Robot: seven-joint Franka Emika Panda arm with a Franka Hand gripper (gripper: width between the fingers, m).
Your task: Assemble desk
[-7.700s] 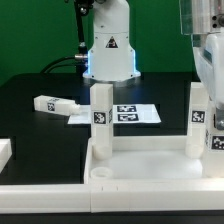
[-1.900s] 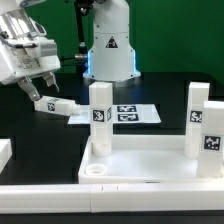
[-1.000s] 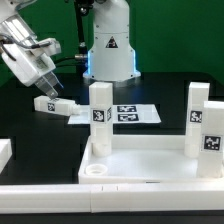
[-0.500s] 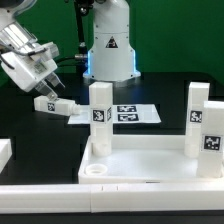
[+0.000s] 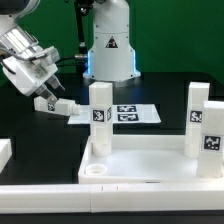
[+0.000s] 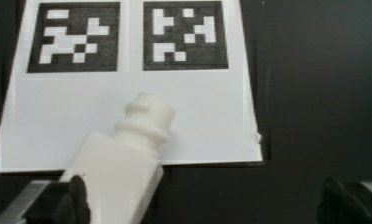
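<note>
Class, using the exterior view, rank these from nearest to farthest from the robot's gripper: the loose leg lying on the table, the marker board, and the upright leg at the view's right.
From the gripper:
1. Loose leg, lying on the table right under the open fingers, at the view's left.
2. Marker board, flat on the table, mid-view.
3. Right upright leg, standing in the tabletop at the view's right.

White desk legs (image 5: 99,118) with black-and-white square tags, white tray (image 5: 150,165), white marker board (image 6: 138,85) with pixel-style tags, all on a black tabletop (image 5: 30,125).
</note>
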